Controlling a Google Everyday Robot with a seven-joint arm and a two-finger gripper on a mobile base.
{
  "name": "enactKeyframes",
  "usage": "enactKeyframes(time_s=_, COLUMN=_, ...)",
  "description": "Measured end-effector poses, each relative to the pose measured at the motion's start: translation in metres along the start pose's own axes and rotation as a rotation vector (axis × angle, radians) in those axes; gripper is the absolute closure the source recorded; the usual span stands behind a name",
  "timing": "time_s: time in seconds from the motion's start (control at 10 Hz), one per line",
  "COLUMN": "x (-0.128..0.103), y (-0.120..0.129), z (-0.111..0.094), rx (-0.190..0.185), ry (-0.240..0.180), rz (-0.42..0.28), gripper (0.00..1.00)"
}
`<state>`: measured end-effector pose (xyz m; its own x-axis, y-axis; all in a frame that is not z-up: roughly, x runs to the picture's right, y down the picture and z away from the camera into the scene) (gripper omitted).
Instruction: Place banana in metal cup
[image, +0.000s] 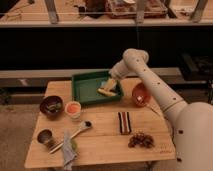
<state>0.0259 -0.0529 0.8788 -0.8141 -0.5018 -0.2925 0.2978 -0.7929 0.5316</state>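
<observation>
Banana (105, 92) pale yellow; tray (84, 88) green; metal cup (45, 136) dull silver; gripper (112, 83), over the tray, cream-white; table (102, 147) light wood.

No legible text — none anywhere
</observation>
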Motion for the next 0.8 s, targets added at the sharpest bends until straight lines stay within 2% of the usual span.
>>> enactKeyframes(time_s=0.2, x=-0.006, y=0.0, z=0.015, rx=-0.031, ry=-0.012, rz=0.024, gripper=0.23)
enactKeyframes(time_s=0.4, x=-0.012, y=0.001, z=0.039, rx=-0.038, ry=-0.021, rz=0.038, gripper=0.23)
enactKeyframes(time_s=0.6, x=-0.019, y=0.005, z=0.053, rx=-0.045, ry=-0.039, rz=0.056, gripper=0.23)
enactKeyframes(time_s=0.8, x=-0.026, y=0.006, z=0.065, rx=-0.052, ry=-0.056, rz=0.072, gripper=0.34)
